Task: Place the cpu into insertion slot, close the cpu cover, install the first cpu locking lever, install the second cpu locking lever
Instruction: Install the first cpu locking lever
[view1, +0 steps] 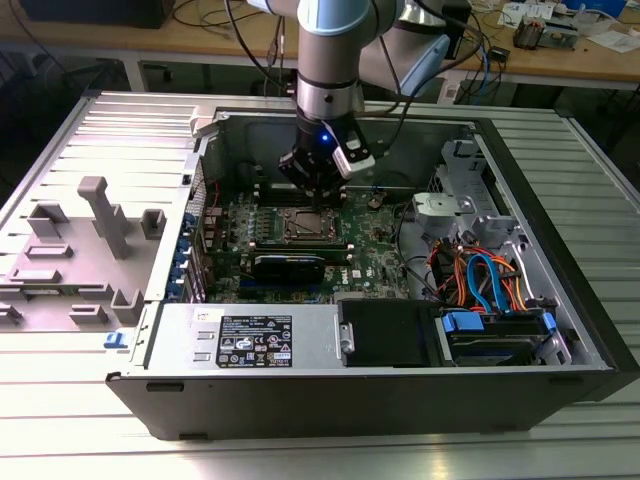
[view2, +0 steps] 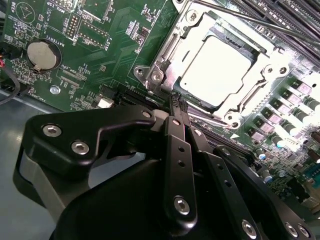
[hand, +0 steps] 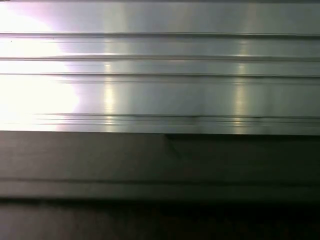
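A: State the position of the black multi-link claw (view2: 176, 100).

B: It hangs inside the open grey computer case (view1: 560, 290), directly over the socket area of the green motherboard (view2: 100, 45). In the second wrist view its fingers (view2: 177, 150) are pressed together, tips at the socket's edge beside a thin wire lever (view2: 270, 22); whether the tips touch the lever cannot be told.

A: Location of the small flat square cpu with the dull silvery top (view2: 220, 70)?

B: Seated in the square, silver-rimmed insertion slot (view1: 308, 224). The thin silvery windowed cpu cover (view2: 260, 75) lies flat around it, framing the chip.

A: Supporting surface?

B: The case rests on a ribbed aluminium table (view1: 330, 455).
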